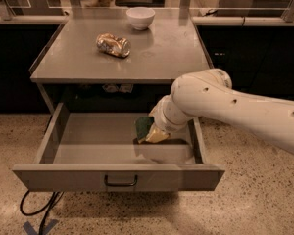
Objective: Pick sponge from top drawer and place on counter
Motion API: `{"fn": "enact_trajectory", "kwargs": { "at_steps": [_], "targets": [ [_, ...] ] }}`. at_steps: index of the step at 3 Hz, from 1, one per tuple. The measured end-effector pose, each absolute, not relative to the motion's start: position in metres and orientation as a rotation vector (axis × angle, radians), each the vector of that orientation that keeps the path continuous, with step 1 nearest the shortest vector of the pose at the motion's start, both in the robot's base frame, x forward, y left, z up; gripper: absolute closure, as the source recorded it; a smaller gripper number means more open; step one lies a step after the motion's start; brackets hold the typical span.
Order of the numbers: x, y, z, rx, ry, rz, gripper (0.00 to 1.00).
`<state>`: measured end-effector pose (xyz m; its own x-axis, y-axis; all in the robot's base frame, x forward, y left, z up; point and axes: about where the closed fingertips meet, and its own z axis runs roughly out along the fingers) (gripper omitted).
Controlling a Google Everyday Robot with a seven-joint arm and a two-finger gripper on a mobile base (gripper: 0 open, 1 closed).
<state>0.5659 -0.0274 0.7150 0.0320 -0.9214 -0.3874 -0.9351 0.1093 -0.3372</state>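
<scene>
The top drawer (54, 136) stands pulled open below the counter (157, 58). My gripper (153, 131) hangs over the right half of the drawer, at the end of the white arm coming in from the right. It is shut on the sponge (146, 128), dark green face to the left and yellow foam below. The sponge is lifted clear of the drawer floor and casts a shadow on it.
A dented golden can (113, 44) lies on its side on the counter's left middle. A white bowl (140, 17) stands at the counter's back edge. A pale ledge with dark panels runs behind. A black cable (36, 209) lies on the speckled floor at front left.
</scene>
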Motion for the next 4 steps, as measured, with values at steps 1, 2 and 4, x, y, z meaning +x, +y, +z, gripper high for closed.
{"fn": "enact_trajectory", "kwargs": {
  "at_steps": [1,2,4],
  "targets": [
    [0.56,-0.03,0.78,-1.824,1.848,-0.047,1.0],
    [0.561,-0.031,0.791,-1.823,1.848,-0.054,1.0],
    [0.592,-0.006,0.832,-1.91,1.752,-0.114,1.0]
  ]
}}
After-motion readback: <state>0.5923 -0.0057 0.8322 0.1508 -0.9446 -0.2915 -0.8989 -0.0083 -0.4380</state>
